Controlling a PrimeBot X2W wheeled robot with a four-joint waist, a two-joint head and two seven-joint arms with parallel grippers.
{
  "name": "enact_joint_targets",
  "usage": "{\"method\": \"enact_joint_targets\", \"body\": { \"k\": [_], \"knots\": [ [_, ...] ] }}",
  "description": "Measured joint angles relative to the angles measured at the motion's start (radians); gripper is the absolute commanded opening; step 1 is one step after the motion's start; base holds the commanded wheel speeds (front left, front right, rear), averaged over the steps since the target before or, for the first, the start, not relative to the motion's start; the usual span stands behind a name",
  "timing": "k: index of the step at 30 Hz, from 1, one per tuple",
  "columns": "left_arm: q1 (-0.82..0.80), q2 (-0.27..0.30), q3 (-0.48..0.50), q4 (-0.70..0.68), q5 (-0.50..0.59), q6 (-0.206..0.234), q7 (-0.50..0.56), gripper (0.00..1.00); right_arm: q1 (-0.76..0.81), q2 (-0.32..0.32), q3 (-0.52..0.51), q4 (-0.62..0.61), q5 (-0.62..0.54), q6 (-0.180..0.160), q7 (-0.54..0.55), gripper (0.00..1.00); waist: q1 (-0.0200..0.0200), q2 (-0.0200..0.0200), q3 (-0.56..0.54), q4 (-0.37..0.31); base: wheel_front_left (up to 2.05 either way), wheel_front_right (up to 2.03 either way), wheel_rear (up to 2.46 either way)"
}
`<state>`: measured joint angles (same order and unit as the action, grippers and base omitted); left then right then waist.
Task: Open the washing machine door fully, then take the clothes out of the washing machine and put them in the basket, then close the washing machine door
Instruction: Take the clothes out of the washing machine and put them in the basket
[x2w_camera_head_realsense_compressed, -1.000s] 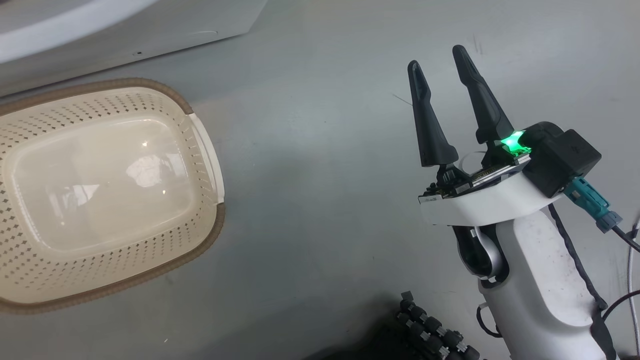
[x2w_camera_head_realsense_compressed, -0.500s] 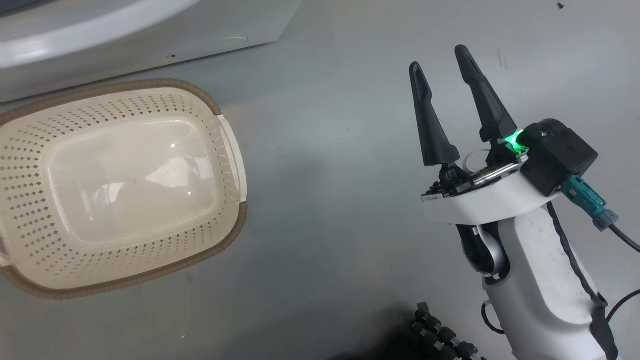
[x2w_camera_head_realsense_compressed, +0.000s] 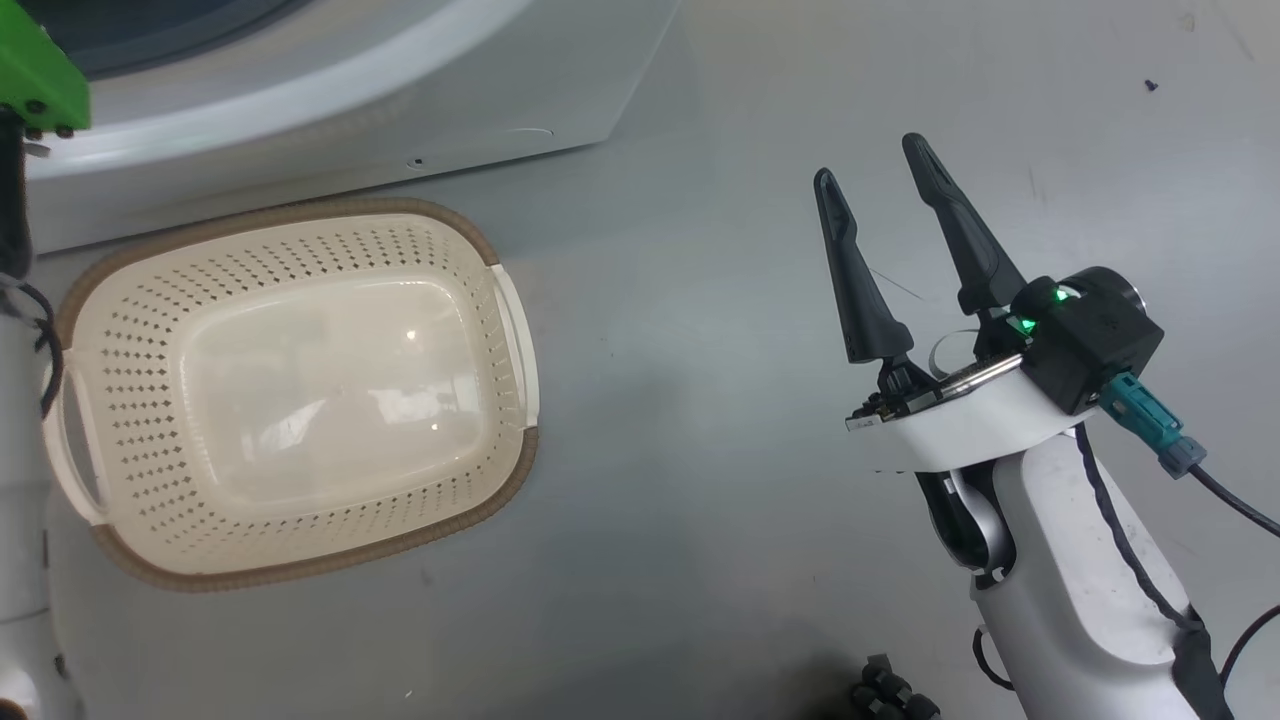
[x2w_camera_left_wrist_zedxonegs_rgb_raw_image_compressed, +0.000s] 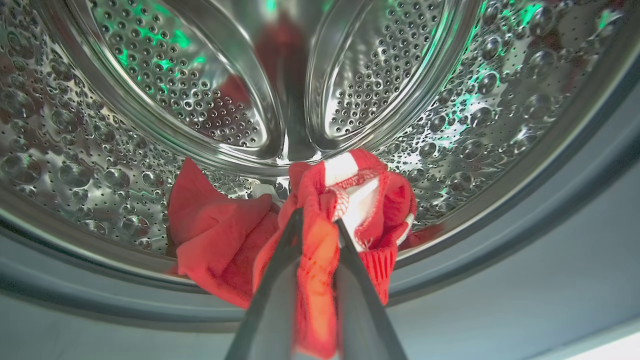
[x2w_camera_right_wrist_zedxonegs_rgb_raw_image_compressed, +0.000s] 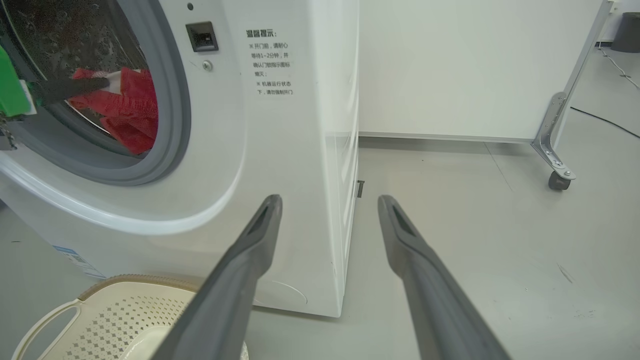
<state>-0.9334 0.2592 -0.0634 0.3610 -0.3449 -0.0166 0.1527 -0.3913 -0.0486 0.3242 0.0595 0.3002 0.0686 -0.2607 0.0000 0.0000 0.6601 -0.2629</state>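
One garment (x2w_camera_left_wrist_zedxonegs_rgb_raw_image_compressed: 220, 240), one basket (x2w_camera_head_realsense_compressed: 300, 212), one washing machine (x2w_camera_right_wrist_zedxonegs_rgb_raw_image_compressed: 280, 150), two grippers. Left gripper (x2w_camera_left_wrist_zedxonegs_rgb_raw_image_compressed: 318, 218) pinching garment fold between its fingers, inside drum (x2w_camera_left_wrist_zedxonegs_rgb_raw_image_compressed: 175, 75) near lower lip. Right gripper (x2w_camera_head_realsense_compressed: 867, 158) jaws spread wide, over floor (x2w_camera_head_realsense_compressed: 680, 400), right of basket

Looking down from the head at the basket (x2w_camera_head_realsense_compressed: 300, 240), close into the washing machine drum (x2w_camera_left_wrist_zedxonegs_rgb_raw_image_compressed: 75, 150) from the left wrist, low toward both from the right wrist.
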Motion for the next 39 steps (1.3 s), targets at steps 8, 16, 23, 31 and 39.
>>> {"method": "enact_joint_targets", "body": {
  "k": [8, 16, 23, 31, 39],
  "knots": [
    [0.143, -0.036, -0.013, -0.05, 0.022, 0.022, -0.105, 0.0, 0.043, -0.001, -0.009, 0.028, -0.039, 0.009, 0.0, 1.0, 0.0, 0.0, -0.074, 0.029, 0.0, 0.0, 0.0],
    [0.264, -0.076, -0.044, -0.1, 0.033, 0.044, -0.166, 0.0, 0.09, -0.001, -0.022, 0.045, -0.064, 0.012, 0.0, 1.0, 0.0, 0.0, -0.148, 0.063, 0.0, 0.0, 0.0],
    [0.345, -0.089, -0.058, -0.157, 0.065, 0.07, -0.23, 0.0, 0.119, -0.001, -0.028, 0.058, -0.075, 0.019, 0.0, 1.0, 0.0, 0.0, -0.209, 0.092, 0.0, 0.0, 0.0],
    [0.402, -0.1, -0.055, -0.232, 0.076, 0.087, -0.281, 0.0, 0.154, -0.001, -0.034, 0.073, -0.081, 0.022, 0.0, 1.0, 0.0, 0.0, -0.278, 0.115, 0.0, 0.0, 0.0],
    [0.423, -0.107, -0.032, -0.328, 0.095, 0.105, -0.337, 0.0, 0.177, -0.001, -0.035, 0.08, -0.081, 0.023, 0.0, 1.0, 0.0, 0.0, -0.34, 0.125, 0.0, 0.0, 0.0]
  ]
}}
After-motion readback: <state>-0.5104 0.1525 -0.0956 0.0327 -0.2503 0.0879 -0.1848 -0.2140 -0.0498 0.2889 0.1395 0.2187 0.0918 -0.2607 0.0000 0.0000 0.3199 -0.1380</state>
